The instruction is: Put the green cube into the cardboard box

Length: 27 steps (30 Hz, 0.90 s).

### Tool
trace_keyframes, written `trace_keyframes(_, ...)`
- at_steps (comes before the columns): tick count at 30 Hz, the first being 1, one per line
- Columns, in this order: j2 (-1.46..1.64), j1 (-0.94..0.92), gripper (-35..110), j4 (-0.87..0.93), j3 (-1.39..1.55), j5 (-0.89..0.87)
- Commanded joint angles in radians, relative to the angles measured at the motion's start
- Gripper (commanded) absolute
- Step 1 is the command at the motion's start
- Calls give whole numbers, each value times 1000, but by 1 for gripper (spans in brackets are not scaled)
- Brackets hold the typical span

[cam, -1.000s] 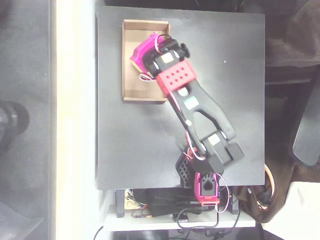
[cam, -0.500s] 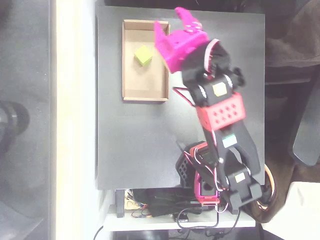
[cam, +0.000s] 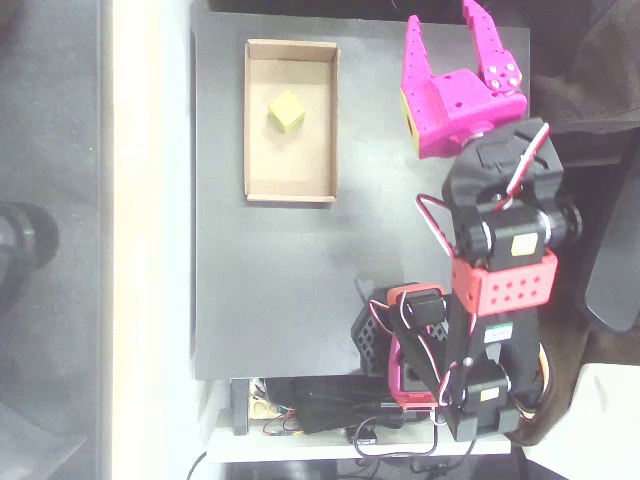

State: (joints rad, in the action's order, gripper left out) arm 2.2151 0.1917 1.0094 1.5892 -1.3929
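While hand (cam: 446, 28) gapes empty, green cube (cam: 286, 110) sits unobscured in cardboard box (cam: 291, 185).

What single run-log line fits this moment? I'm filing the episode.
small lime green cube: on floor of shallow tan cardboard box | magenta gripper: open, empty, right of box over black table

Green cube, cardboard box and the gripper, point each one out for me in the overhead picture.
green cube (cam: 287, 110): overhead view, middle of its top face.
cardboard box (cam: 293, 170): overhead view, bare floor below the cube.
gripper (cam: 447, 22): overhead view, gap midway between the two magenta fingertips.
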Motion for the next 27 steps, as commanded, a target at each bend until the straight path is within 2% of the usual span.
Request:
trace_keyframes(1, 58, -32, 20, 8, -2, -11)
trace_keyframes(14, 146, -124, 4, 11, 29, -12)
trace_keyframes(27, 460, -155, 2, 8, 500, -15)
